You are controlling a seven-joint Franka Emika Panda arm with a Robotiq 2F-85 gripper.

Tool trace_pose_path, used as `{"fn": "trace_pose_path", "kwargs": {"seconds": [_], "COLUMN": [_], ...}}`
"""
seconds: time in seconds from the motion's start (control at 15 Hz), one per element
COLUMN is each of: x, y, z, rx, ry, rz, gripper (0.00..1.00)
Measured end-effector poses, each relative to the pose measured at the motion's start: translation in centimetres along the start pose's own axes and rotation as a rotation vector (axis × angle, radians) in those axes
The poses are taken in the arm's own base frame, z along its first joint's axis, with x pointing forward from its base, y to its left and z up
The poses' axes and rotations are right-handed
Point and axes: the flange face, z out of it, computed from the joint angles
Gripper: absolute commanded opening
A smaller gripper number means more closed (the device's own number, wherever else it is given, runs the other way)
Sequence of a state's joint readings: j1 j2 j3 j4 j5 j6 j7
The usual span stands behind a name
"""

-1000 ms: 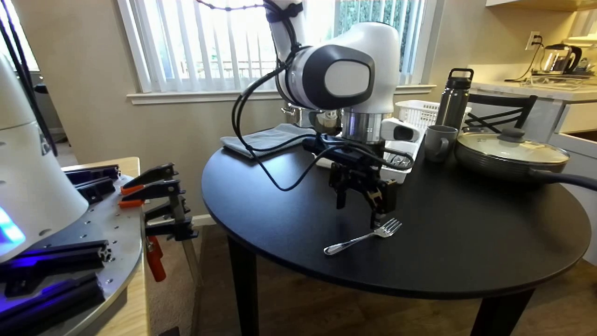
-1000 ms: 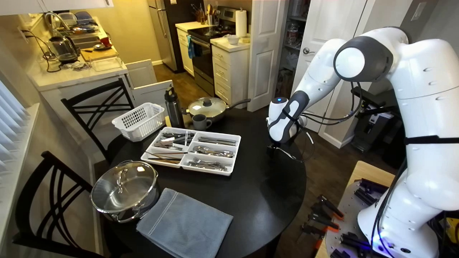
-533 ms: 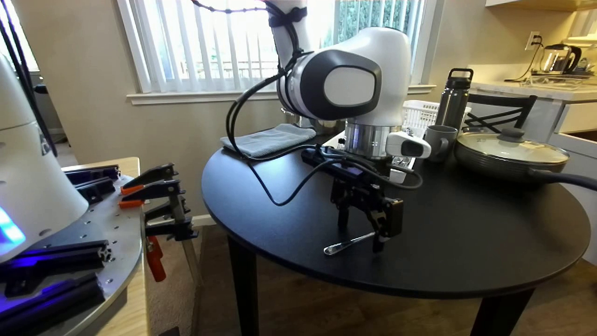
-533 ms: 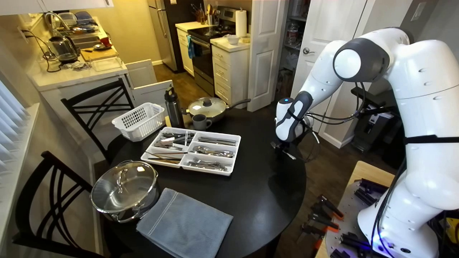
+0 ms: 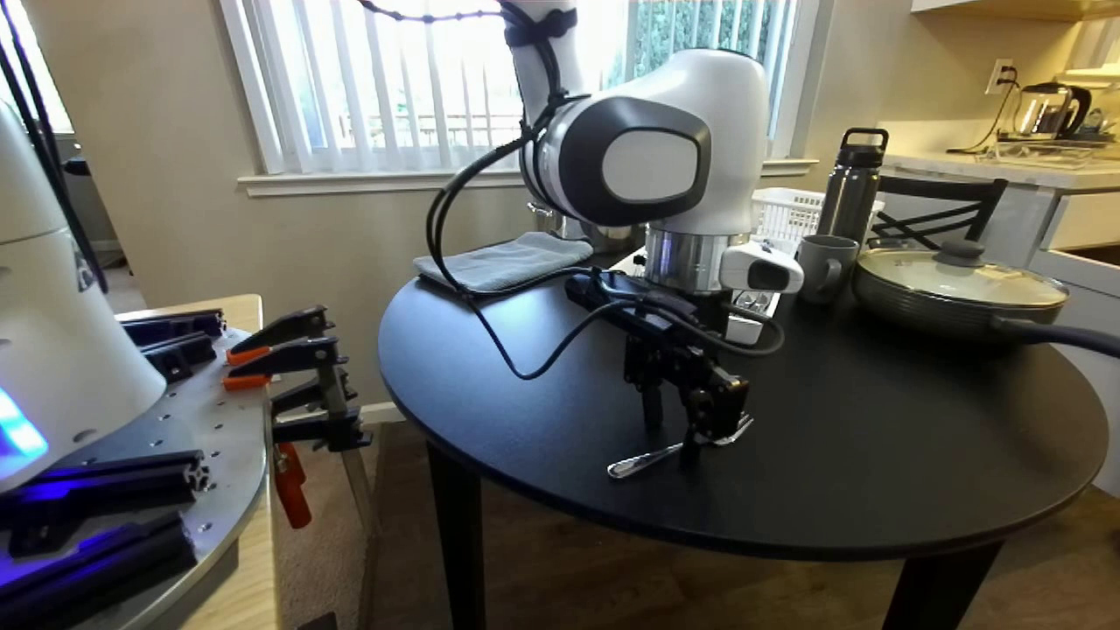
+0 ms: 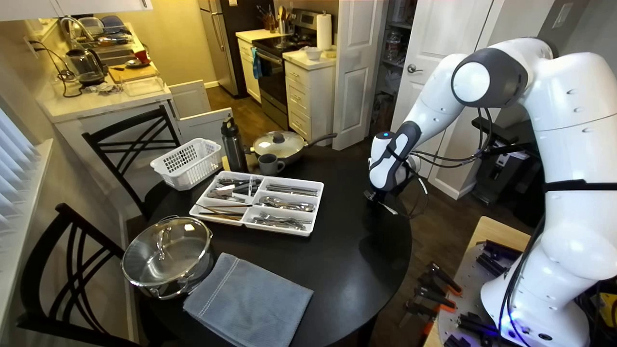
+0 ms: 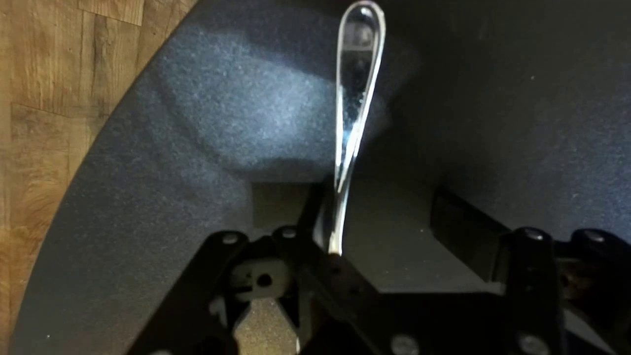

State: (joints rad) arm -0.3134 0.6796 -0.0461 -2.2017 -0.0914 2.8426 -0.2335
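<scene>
A silver fork (image 5: 643, 464) lies on the black round table (image 5: 875, 472), its handle toward the table's edge. My gripper (image 5: 672, 436) points down over the fork, fingertips low by the tabletop. In the wrist view the fork's handle (image 7: 349, 106) runs into the gap of my gripper (image 7: 382, 204), close by the left finger; whether they touch I cannot tell. The right finger (image 7: 463, 231) stands well apart from it. The jaws are partly open. The tines are hidden in the wrist view; in an exterior view part of the fork's head shows past a finger.
A white cutlery tray (image 6: 314, 214) with sorted utensils stands farther in on the table. Around it are a lidded pot (image 6: 166, 262), a folded grey cloth (image 6: 250, 299), a mug (image 5: 824, 269), a bottle (image 5: 849, 201), a lidded pan (image 5: 954, 311) and a white basket (image 6: 193, 171).
My gripper has come down and toward the table's near edge, then shifted slightly back along the fork. Its jaws have narrowed from wide. The fork has not visibly moved.
</scene>
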Motion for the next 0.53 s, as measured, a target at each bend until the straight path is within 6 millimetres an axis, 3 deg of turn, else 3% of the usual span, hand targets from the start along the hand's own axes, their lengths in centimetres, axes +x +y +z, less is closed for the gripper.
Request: {"fn": "trace_pose_path", "kwargs": {"seconds": [0.27, 0.53], "x": [0.6, 1.4], "y": [-0.4, -2.2], "z": [-0.3, -0.6], "rx": [0.012, 0.028], "ry": [0.05, 0.088], "rz": [0.001, -0.024], "gripper": [0.02, 0.03]}}
